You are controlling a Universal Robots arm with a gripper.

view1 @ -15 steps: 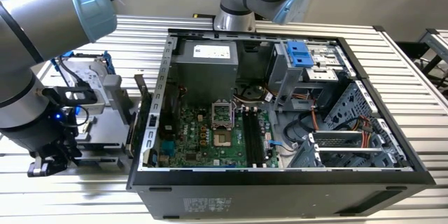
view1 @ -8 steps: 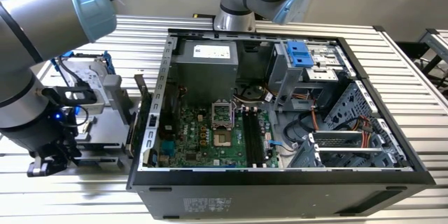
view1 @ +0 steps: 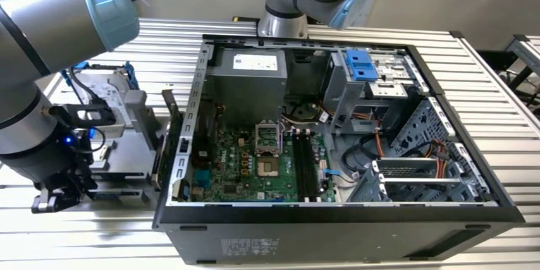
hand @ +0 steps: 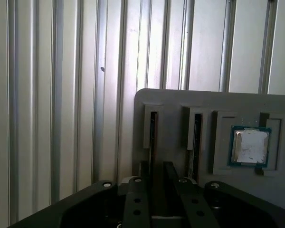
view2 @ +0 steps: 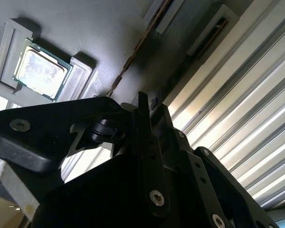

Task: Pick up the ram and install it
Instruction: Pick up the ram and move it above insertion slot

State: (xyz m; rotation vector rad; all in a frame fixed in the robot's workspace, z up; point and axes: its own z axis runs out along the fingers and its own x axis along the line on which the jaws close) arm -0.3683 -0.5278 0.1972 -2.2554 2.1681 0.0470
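In the exterior view the open computer case (view1: 337, 156) lies on its side on a ribbed metal table (view1: 489, 80). Its green motherboard (view1: 240, 162) faces up, with black memory slots (view1: 305, 162) at about 3 o'clock from the processor socket (view1: 268, 147). A grey parts tray (view1: 126, 156) sits on the table at the case's 9 o'clock. A hard drive in a blue bracket (view1: 105, 90) stands at the tray's 12 o'clock end. The gripper (view1: 50, 202) hangs low over the tray's 6 o'clock end, well apart from the case. The ram (hand: 152, 133) stands on edge in a narrow slot of the tray and shows as a thin dark strip. In the second wrist view it is a thin brownish line (view2: 133, 54). In the first wrist view the gripper (hand: 156, 167) is lined up with this stick and just above its near end. It is open, not pinching the ram. A neighbouring slot (hand: 195, 137) runs parallel beside the first, and what it holds is unclear. Beyond it a square silver processor (hand: 250, 146) lies flat in its own recess, and the second wrist view (view2: 40, 70) shows it too.
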